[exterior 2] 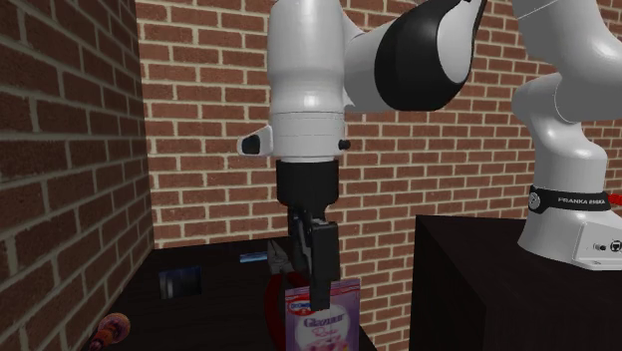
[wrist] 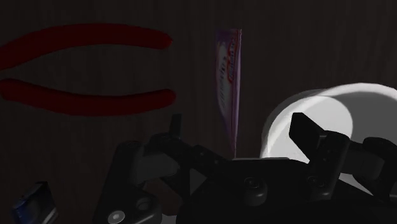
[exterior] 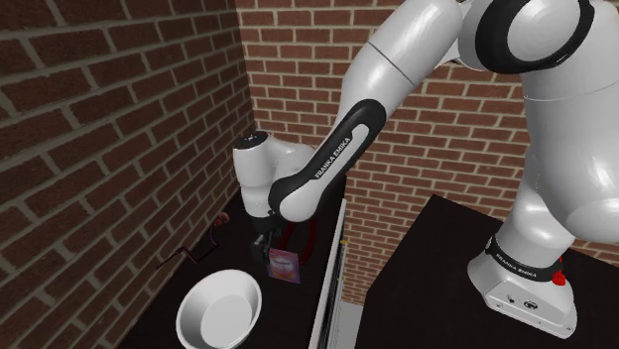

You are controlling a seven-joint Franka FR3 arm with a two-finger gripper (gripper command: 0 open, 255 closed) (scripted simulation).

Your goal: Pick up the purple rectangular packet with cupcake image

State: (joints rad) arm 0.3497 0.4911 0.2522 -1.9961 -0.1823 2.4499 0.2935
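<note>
Purple packet [exterior 2: 321, 325] stands upright on the dark tabletop [exterior 2: 214, 321], near the white bowl [exterior: 218, 309]. Gripper [wrist: 236, 127] hangs over its top edge, fingers [wrist: 308, 133] wide apart, holding nothing — straddling the thin profile, I judge, so closing clamps both faces.

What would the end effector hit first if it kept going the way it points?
Most likely the purple packet: it stands upright, edge-on, right below the open end effector.

red brick walls [exterior: 119, 119] meet in a corner behind a dark table [exterior: 294, 319].
</note>
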